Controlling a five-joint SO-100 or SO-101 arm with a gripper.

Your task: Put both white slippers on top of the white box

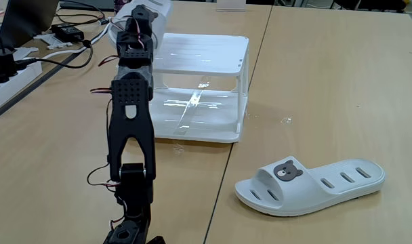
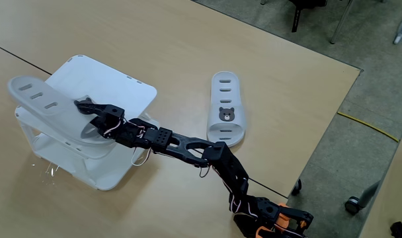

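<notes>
This looks like an office or a lab workroom. The tabletop point(image 1: 314, 81) is made of pale wood-look desks pushed together, with seams between them. At its far left edge in a fixed view lie a power strip point(image 1: 6, 80), a black adapter point(image 1: 69, 32) and loose cables point(image 1: 70, 54). Another fixed view shows grey floor point(image 2: 379, 79), chair legs with a castor point(image 2: 352, 201), and a yellow cable point(image 2: 366, 125) running across it.

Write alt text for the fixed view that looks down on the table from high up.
A black robot arm reaches across a wooden table, its gripper holding a white slipper over a white box. A second white slipper, with a bear-face badge, lies on the table right of the box.
</notes>
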